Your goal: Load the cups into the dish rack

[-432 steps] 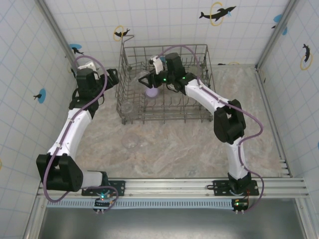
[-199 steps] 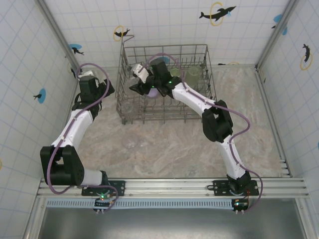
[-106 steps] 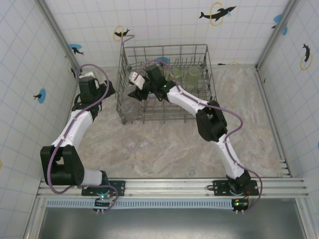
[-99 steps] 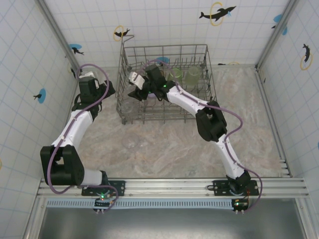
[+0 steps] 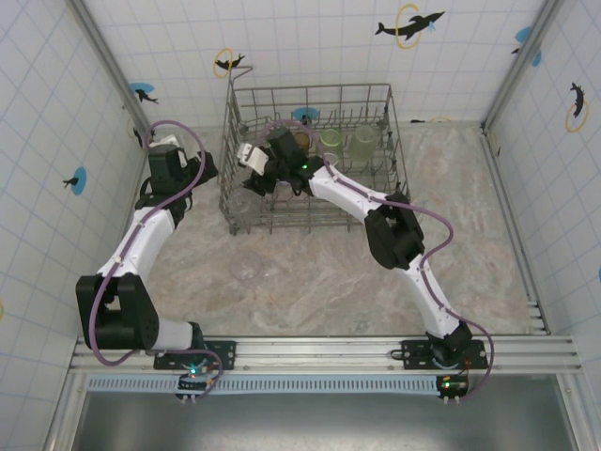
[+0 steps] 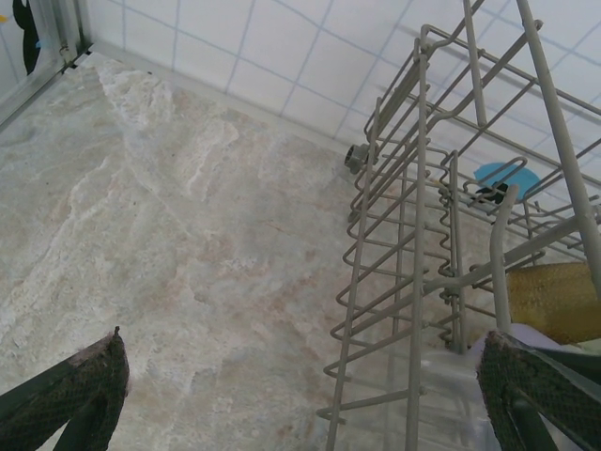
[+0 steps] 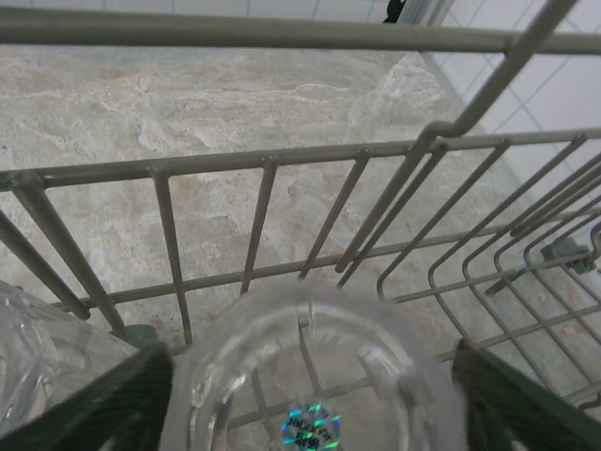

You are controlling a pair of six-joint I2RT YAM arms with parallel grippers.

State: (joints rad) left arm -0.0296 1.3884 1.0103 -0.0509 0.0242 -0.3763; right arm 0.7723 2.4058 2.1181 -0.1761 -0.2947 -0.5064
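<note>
A clear see-through plastic tumbler [image 7: 315, 371] sits between the fingers of the right gripper [image 7: 310, 366]. I see it end-on, with a shiny round sticker at its centre. The fingers flank it closely on both sides, and I cannot tell whether they are clamping it or have let go. The tumbler is inside the large grey metal wire dish rack [image 5: 319, 226], in its left part near the left wall. A second clear tumbler [image 7: 28, 352] stands just beside it.

Along the far side of the rack I see an amber-brown plastic tumbler [image 5: 300, 141], then a pale green translucent tumbler [image 5: 331, 141] and another green tumbler [image 5: 364, 141] in a row to its right. One more clear tumbler, the loose one [image 5: 246, 268], stands on the marbled beige surface [image 6: 169, 235] in front of the rack, well apart from it.

The left gripper [image 6: 310, 385] hangs just outside the rack's left wall, its jaws spread wide and holding nothing.
</note>
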